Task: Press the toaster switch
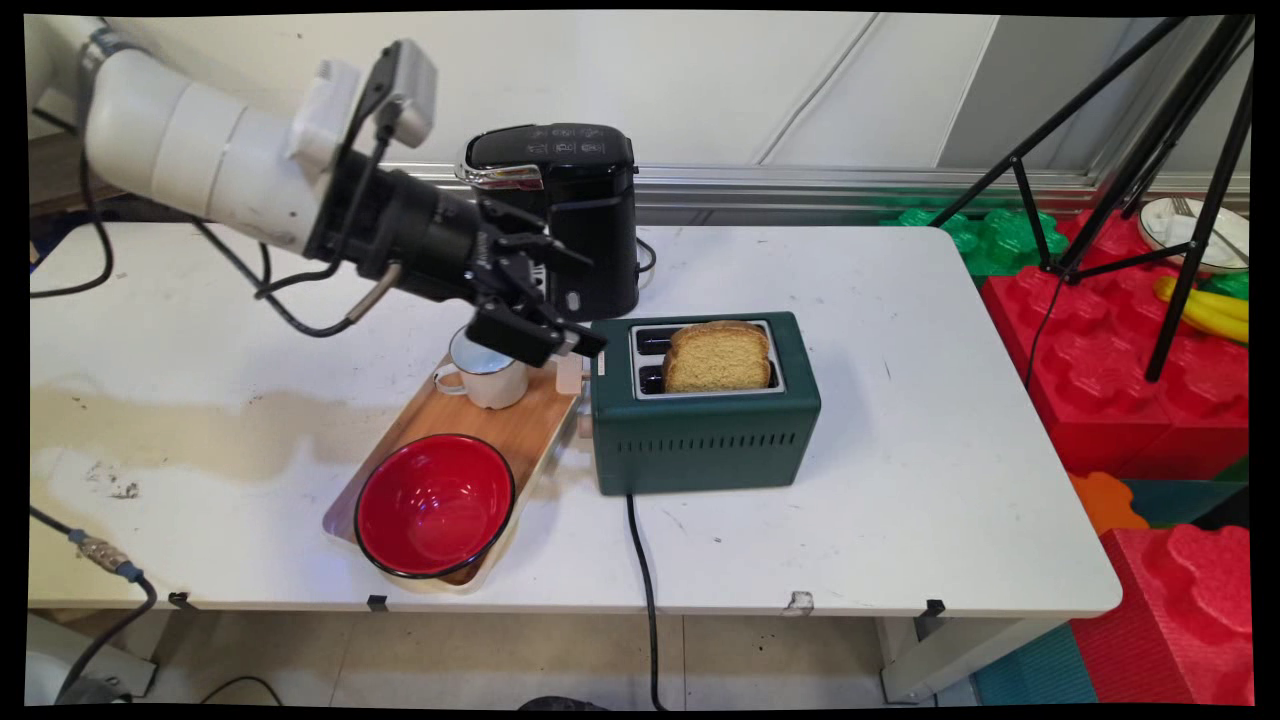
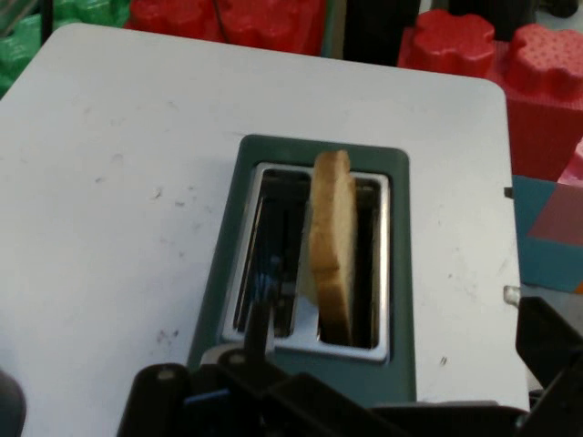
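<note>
Hand [image 1: 560,335] raised at the left end of the green toaster [image 1: 705,425], over its side lever; cannot tell whether it is open or closed. Bread slice [image 2: 330,250] stands in one slot. White mug [image 1: 487,372] and red bowl [image 1: 435,505] on wooden tray [image 1: 520,425] beside; black coffee maker [image 1: 575,215] behind, all on the table [image 1: 900,450].

Main view bright, even, soft light from overhead. Table [image 1: 900,330] near blown white. Short soft shadow under toaster [image 1: 705,400], faint one beneath bowl [image 1: 435,505]. Glossy highlights on coffee maker [image 1: 560,215] top and chrome trim. Straight edges bow toward frame corners, wide-lens distortion. Hand view softer, slightly hazy; toast [image 2: 332,246] fairly clear, gripper [image 2: 364,410] linkage at bottom dark and out of focus.
</note>
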Robot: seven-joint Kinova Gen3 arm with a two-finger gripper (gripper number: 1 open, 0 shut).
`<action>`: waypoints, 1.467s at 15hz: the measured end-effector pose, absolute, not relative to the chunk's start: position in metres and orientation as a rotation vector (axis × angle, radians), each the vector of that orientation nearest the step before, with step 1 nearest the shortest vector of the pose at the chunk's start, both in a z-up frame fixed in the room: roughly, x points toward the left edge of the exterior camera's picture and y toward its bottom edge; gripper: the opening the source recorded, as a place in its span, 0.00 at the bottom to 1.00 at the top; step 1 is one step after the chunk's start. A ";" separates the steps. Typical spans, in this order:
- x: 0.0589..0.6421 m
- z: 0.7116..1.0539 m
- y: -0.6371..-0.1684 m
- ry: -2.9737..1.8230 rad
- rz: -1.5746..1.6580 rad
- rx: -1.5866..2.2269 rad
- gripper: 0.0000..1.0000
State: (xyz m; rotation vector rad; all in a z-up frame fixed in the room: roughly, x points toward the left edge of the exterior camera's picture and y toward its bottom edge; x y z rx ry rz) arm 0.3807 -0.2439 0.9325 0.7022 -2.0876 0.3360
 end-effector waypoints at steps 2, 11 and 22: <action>0.391 0.926 -0.240 -2.080 0.335 0.718 1.00; 0.417 0.902 -0.233 -2.070 0.322 0.748 1.00; 0.427 0.888 -0.238 -2.095 0.306 0.752 0.00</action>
